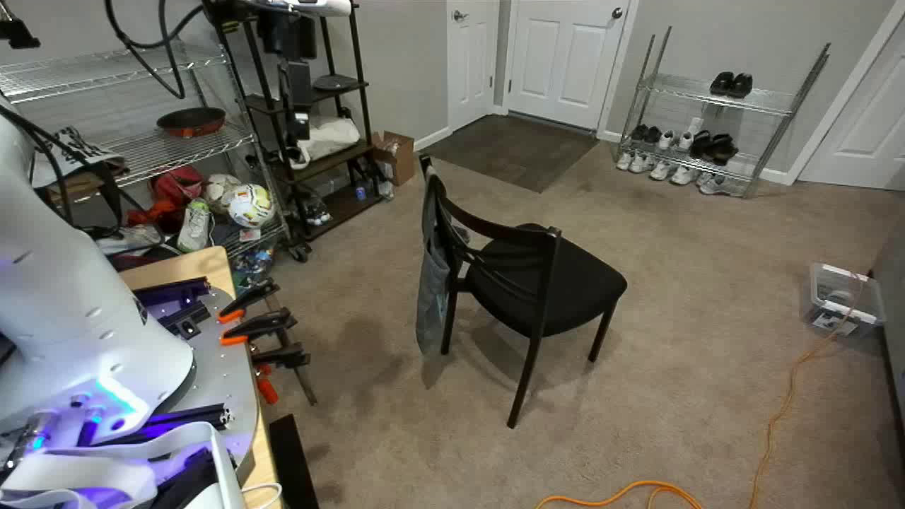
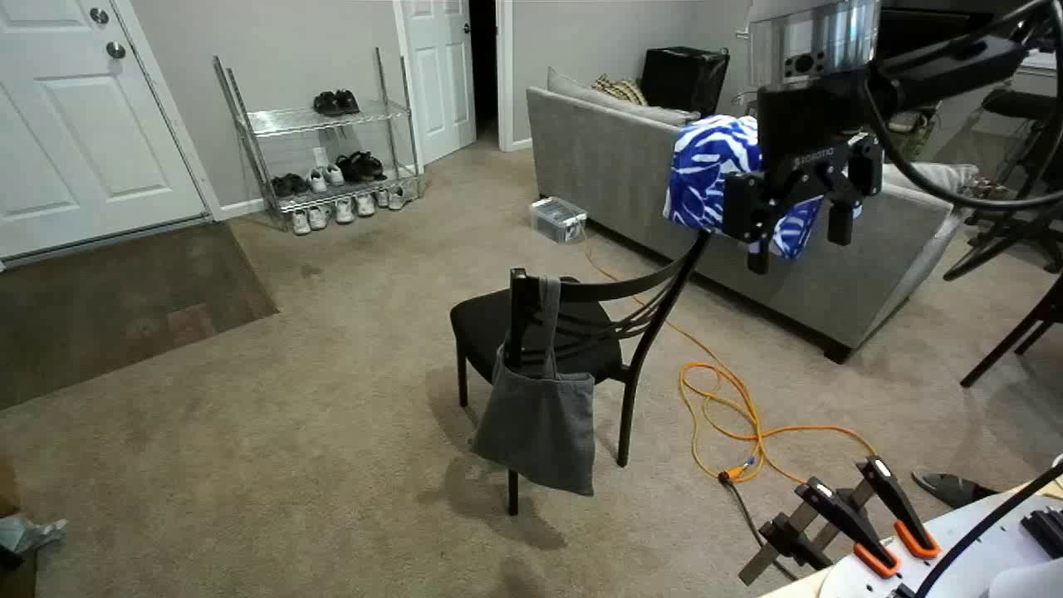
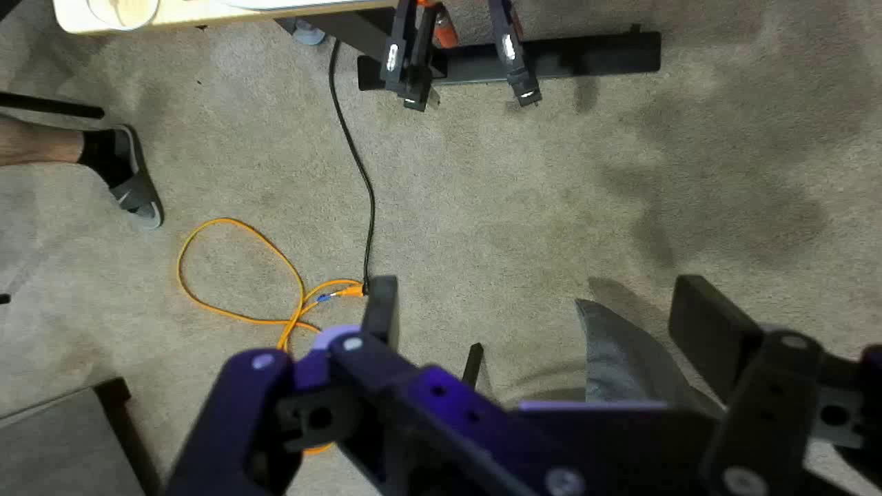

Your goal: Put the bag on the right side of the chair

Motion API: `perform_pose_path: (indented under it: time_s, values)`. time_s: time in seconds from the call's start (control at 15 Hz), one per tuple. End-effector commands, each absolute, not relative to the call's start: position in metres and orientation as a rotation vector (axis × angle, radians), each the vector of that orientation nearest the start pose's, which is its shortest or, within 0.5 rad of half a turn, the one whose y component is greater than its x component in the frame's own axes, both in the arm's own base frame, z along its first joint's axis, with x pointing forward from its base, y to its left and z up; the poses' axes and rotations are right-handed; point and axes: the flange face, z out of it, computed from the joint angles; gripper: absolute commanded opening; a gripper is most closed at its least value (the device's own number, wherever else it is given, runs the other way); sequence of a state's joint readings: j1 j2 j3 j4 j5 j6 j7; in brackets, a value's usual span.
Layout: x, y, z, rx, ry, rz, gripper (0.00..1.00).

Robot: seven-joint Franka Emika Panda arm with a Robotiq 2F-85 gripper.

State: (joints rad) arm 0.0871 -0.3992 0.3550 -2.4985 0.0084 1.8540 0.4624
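The bag [image 2: 544, 423], a limp grey cloth tote, hangs by its straps from one end of the chair's backrest, near a post. Seen edge-on, the bag [image 1: 433, 297] dangles beside the chair [image 1: 565, 283], which is black with a padded seat. My gripper [image 2: 799, 242] is raised above the chair's height, apart from both things, its jaws wide open and holding nothing. In the wrist view the gripper [image 3: 546, 324] frames bare carpet, part of the bag [image 3: 623, 358] and a chair leg [image 3: 473, 364]; its own body hides the rest of them.
A blue-and-white patterned cloth [image 2: 710, 170] shows at the grey sofa [image 2: 606, 149] behind my gripper. An orange cord [image 2: 739, 407] loops over the carpet. Clamps [image 1: 258, 325] jut from the robot's table edge. Wire shelving [image 1: 141, 141] stands near the arm. A person's foot [image 3: 131, 179] is on the floor.
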Motion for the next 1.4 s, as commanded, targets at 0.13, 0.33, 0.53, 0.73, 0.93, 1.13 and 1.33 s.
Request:
perform_pose_path:
  time_s: [0.13,0.33,0.53,0.73,0.93,1.13,1.33]
  values:
    - [0.351,0.165,0.4,-3.353,0.114,0.319,1.0]
    - [0.351,0.165,0.4,-3.353,0.114,0.319,1.0]
    - [0.351,0.165,0.4,-3.353,0.114,0.319,1.0]
    - [0.351,0.165,0.4,-3.353,0.114,0.319,1.0]
    - [0.352,0.165,0.394,-3.321,-0.067,0.37,1.0]
    - [0.365,0.144,0.391,-3.291,-0.356,0.399,1.0]
    - [0.386,0.114,0.387,-3.252,-0.621,0.387,1.0]
